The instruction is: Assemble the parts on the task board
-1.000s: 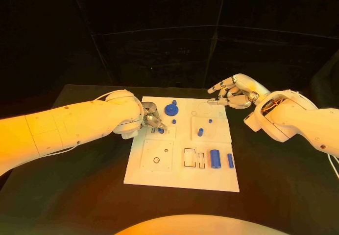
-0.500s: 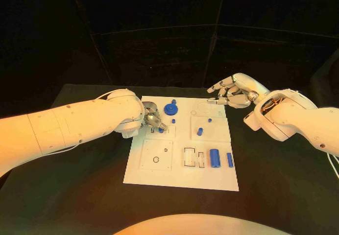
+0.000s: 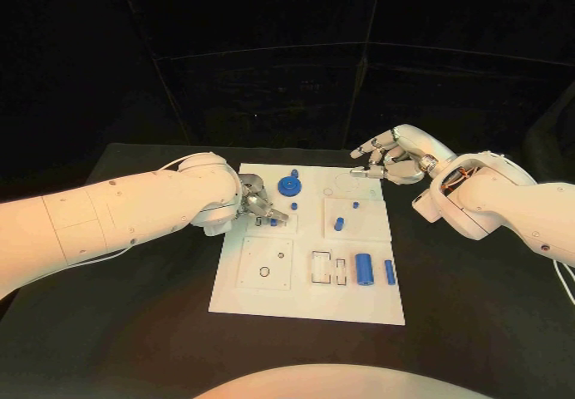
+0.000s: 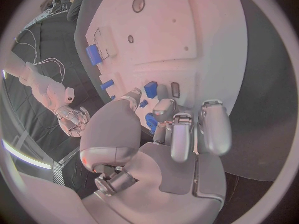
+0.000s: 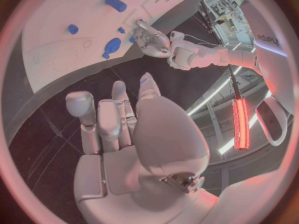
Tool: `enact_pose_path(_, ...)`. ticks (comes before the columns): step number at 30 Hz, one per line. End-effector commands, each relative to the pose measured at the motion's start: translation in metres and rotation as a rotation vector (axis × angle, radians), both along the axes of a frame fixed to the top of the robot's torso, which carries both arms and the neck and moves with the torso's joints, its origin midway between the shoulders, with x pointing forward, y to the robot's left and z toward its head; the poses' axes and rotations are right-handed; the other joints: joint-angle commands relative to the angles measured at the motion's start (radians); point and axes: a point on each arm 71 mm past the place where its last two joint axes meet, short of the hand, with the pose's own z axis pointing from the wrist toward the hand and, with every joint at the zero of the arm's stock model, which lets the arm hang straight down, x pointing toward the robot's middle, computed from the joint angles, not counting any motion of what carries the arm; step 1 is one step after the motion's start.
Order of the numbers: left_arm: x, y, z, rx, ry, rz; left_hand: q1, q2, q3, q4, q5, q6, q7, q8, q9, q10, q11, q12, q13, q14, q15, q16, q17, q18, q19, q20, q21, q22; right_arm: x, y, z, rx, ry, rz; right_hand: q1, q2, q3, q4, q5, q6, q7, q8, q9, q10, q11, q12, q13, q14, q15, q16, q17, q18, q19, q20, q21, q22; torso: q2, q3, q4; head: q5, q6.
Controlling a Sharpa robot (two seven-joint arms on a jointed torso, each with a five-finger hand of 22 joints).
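Left robot hand (image 3: 258, 208) works at the task board's (image 3: 300, 291) left edge, fingers nearly closed above a small blue part (image 3: 272, 221).
Head view: the board lies mid-counter (image 3: 479, 316); a blue knob (image 3: 290, 184) sits near its far edge, a blue cylinder (image 3: 363, 269) near its right edge. The right robot hand (image 3: 390, 158) hovers by the far right corner, fingers curled, holding nothing. Left wrist view: fingertips (image 4: 177, 122) are clear of the small blue part (image 4: 151, 122). Right wrist view: the right robot hand (image 5: 115, 114) hangs over bare counter (image 5: 37, 129) beside the board (image 5: 74, 15).
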Motion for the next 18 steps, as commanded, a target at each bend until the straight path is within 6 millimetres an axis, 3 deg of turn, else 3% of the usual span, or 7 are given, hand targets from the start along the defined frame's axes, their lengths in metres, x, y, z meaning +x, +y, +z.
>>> enact_pose_path(1,0.0,0.003,0.002,-0.006,-0.018,0.018,-0.013,0.002,-0.026,0.002,-0.003,-0.002,-0.003,0.004,0.002,0.0,-0.002,-0.002,-0.009,0.104,-0.008,0.006,0.263,-0.017,0.002,-0.003,0.0,-0.001,0.0,0.001,0.001,0.003,0.001,0.005,-0.004,0.007,-0.005,0.001,-0.005,-0.009,0.001,0.005,0.0,-0.007,-0.001,-0.006,-0.001,-0.005,0.0,-0.006,-0.002,0.015,-0.007,0.002,-0.006,-0.003,-0.001,0.0006,-0.0001,0.0,0.001)
enact_pose_path(12,0.006,0.006,0.036,-0.057,-0.083,0.028,-0.001,0.036,-0.114,0.002,-0.003,-0.029,0.004,0.002,0.005,-0.027,0.003,-0.031,-0.049,0.104,-0.005,0.006,0.263,-0.012,-0.009,-0.002,-0.019,-0.022,0.003,-0.001,0.0,0.004,0.005,-0.002,-0.004,0.008,-0.007,0.002,-0.005,-0.01,0.001,0.005,0.0,-0.007,-0.001,-0.008,-0.003,-0.007,0.001,-0.011,-0.007,0.016,-0.01,0.002,-0.01,-0.009,-0.001,0.0003,0.0022,0.0,0.006)
enact_pose_path(18,0.015,0.014,0.055,0.001,-0.06,0.017,0.093,0.065,-0.135,-0.01,-0.001,-0.089,0.031,-0.037,-0.016,-0.08,0.026,-0.08,-0.112,0.104,0.014,0.006,0.263,-0.004,-0.033,0.013,-0.053,-0.064,0.004,0.0,-0.001,0.003,0.008,-0.003,-0.003,0.009,-0.007,0.001,-0.004,-0.011,0.001,0.006,0.0,-0.008,-0.001,-0.008,-0.005,-0.007,0.001,-0.012,-0.007,0.016,-0.01,0.002,-0.011,-0.01,-0.001,0.0004,0.0024,0.007,0.008)
